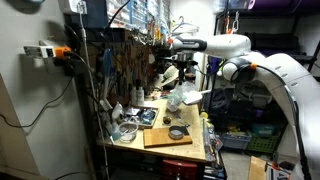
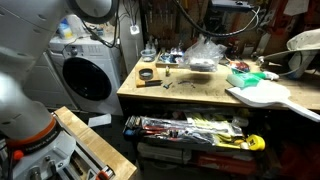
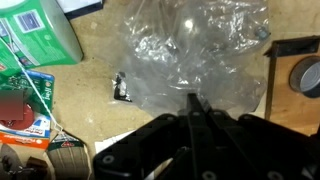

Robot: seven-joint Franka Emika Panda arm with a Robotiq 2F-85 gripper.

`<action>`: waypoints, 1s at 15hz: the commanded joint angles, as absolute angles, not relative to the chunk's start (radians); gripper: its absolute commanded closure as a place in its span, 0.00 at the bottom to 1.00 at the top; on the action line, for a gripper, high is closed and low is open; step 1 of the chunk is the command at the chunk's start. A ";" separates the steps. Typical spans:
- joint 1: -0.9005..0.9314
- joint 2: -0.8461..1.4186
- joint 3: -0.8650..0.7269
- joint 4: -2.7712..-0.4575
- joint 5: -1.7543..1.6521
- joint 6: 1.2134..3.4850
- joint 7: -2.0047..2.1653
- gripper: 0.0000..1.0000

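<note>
The robot's white arm (image 1: 270, 70) is the biggest thing here, reaching in over the workbench from the side. Next to the bench stands a washing machine (image 2: 95, 75), just off one end of the wooden surface (image 2: 200, 93). Along the back edge of the surface a pegboard (image 1: 125, 60) hangs thick with tools.

At the washing-machine end of the surface a wooden board (image 1: 160, 140) lies flat, running out to the front edge.

About midway along the surface and toward its back edge is a clear, crumpled plastic bag (image 3: 190, 50). In an exterior view the bag (image 2: 205, 52) rises to a peak like a small tent, with its lower folds clear of the surface. The hand (image 3: 192, 102) hangs right over that peak. In the wrist view its two dark fingers are pressed together to a point with the bag's film caught at their tips, so it looks to be pinching the plastic near the top. The exterior views confirm the grip.

Beyond the bag, away from the washing-machine end, a green container (image 3: 40, 35) lies on the surface, apart from the bag, with a few coloured packets beside it.

A tape roll (image 3: 306, 75) sits on the other side of the bag, toward the washing-machine end, near the bag but not touching it.

A small dark part (image 3: 122, 88) lies on the bare wood just beside the bag's edge. I can't make out what it is.
</note>
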State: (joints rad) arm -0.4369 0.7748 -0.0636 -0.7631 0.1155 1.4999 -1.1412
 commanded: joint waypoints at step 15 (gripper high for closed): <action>-0.450 0.966 -0.083 -0.583 0.245 1.672 -0.568 1.00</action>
State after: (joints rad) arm -0.4536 0.9003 -0.0651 -0.6531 0.2562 1.6464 -0.6313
